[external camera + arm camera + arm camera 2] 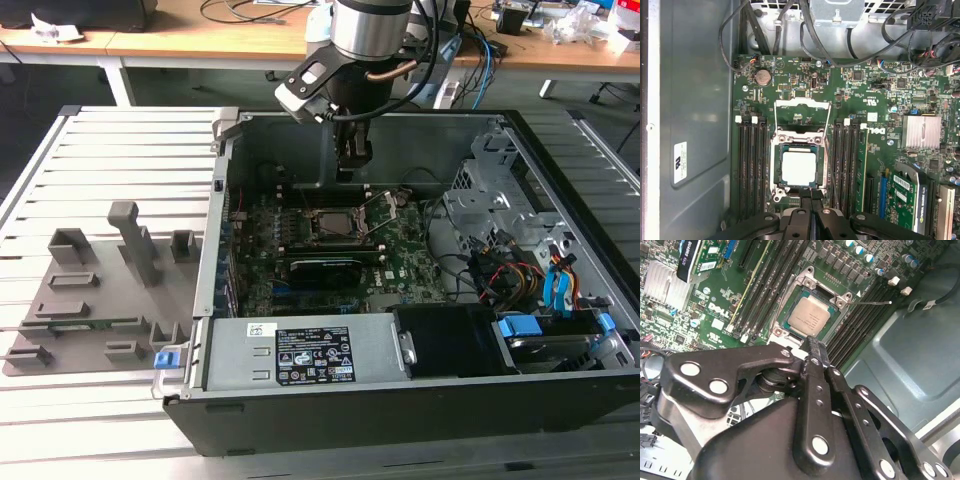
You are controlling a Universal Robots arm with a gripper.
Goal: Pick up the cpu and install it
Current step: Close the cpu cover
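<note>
The cpu is a small silvery square lying flat inside the metal-framed socket on the green motherboard; the socket's load plate is swung open. The cpu shows in both wrist views. My gripper hangs above the socket's edge, apart from the chip, with its black fingers pressed together and nothing between them. In the second wrist view the gripper tip points just beside the socket frame. In the exterior view the gripper hovers inside the open computer case, over the socket.
Memory slots flank the socket on both sides. A graphics card, a power supply, cable bundles and drive bays fill the case. A grey fixture tray lies at the exterior view's left.
</note>
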